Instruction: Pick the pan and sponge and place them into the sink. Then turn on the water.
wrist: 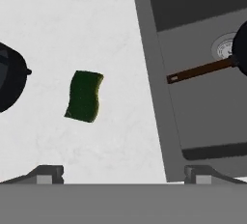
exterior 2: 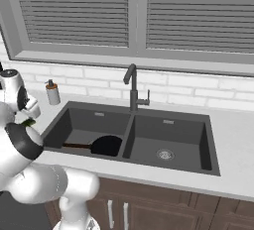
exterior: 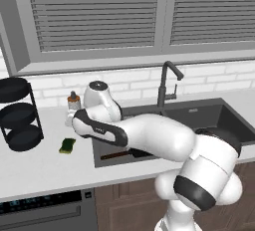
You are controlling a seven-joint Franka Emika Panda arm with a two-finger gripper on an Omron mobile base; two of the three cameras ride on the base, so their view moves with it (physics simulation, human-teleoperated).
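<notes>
While the round black pan (exterior 2: 106, 145) lies in the sink (exterior 2: 74, 120), the wide-open, empty gripper (wrist: 123, 174) overlooks the rectangular green-topped sponge (wrist: 84, 96).

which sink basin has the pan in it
The left basin, nearest the sponge: the pan lies there, while the right basin holds just its drain.

My arm hides most of the pan (exterior: 119, 154) in the sink (exterior: 199, 113); my tool (wrist: 123, 175) shows cropped tips.
</notes>
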